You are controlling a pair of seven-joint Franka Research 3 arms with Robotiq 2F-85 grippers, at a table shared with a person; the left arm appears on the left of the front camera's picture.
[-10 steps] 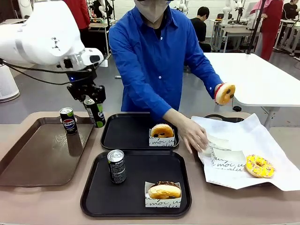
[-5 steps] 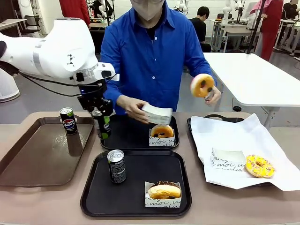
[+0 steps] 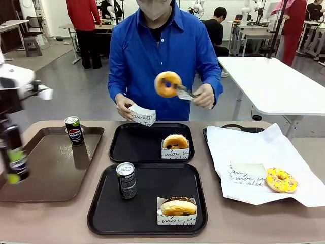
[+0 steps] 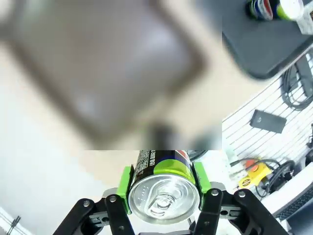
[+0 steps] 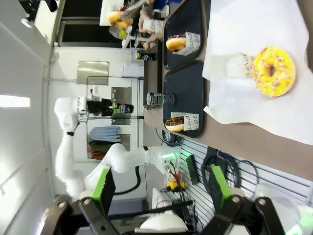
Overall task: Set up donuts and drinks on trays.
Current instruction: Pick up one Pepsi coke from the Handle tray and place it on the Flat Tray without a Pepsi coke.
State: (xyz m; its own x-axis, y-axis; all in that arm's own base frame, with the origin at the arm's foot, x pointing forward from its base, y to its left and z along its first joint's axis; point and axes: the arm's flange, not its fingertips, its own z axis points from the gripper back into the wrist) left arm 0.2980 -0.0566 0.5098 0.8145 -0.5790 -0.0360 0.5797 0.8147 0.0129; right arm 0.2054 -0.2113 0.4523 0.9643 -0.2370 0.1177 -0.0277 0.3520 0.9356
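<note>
Drink can [image 4: 164,196] in left end effector [image 4: 164,182] looks dark, green-banded, silver-topped.

Far tray [image 3: 137,145] left half bare — person's hand [image 3: 123,107] beyond it; near tray [image 3: 152,195] centre bare between can [image 3: 126,180], donut [image 3: 178,206].

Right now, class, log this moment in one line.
left gripper: shut on green can; right gripper: open; person: glazed donut, paper sleeve; near tray: second can, sleeved donut; far tray: no can
</note>
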